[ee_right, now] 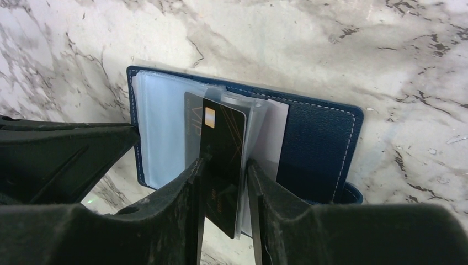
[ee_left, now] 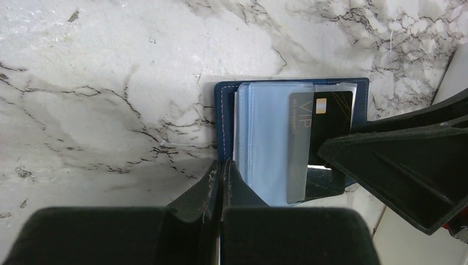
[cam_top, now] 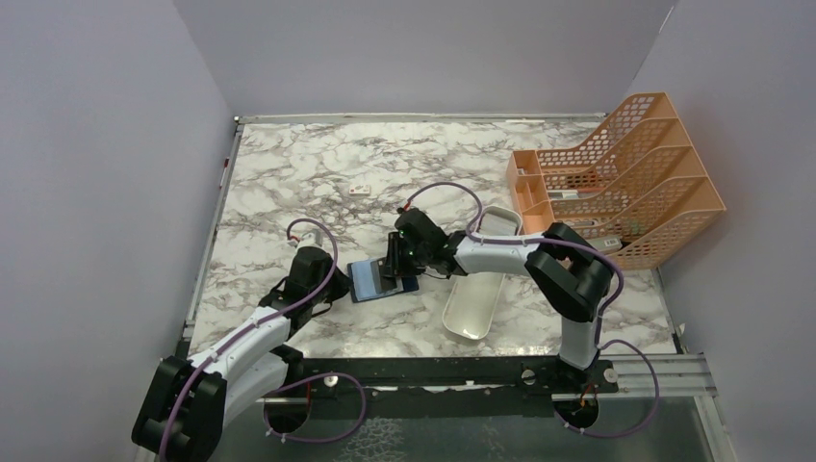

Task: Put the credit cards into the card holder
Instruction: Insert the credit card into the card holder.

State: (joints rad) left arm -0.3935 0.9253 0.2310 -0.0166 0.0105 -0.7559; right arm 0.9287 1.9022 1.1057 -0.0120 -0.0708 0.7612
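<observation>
the card holder (cam_top: pixel 370 281) lay open on the marble table (cam_top: pixel 289 173), between the two arms and just left of a long white tray (cam_top: pixel 471 308). from above, the right arm covered much of its right half, so only the pale inner side showed clearly there.

the left gripper (ee_left: pixel 221 168) had its fingers pressed together, tips at the holder's near navy edge. the fingers' own bulk hid the contact, so whether they pinched the cover or only pressed on it could not be told.

one dark credit card (ee_right: pixel 221 141) with a gold chip and "vip" lettering sat partway inside the clear sleeves (ee_left: pixel 265 138). the end under the plastic looked greyed and hazy, and its other end stuck out bare. the right gripper (ee_right: pixel 225 165) had its fingers apart, one on each side of the card's long edges. the left finger seemed to meet the card, while a sliver of sleeve showed by the right one, so a true grip could not be confirmed. the card's lower end showed between the fingers.

the holder's snap tab (ee_right: pixel 350 193) peeked out at its far corner, half hidden behind a finger. an orange rack (cam_top: pixel 654 183) stood at the table's right, its contents too small to read, and a small white block (cam_top: pixel 361 190) lay well beyond the holder.
</observation>
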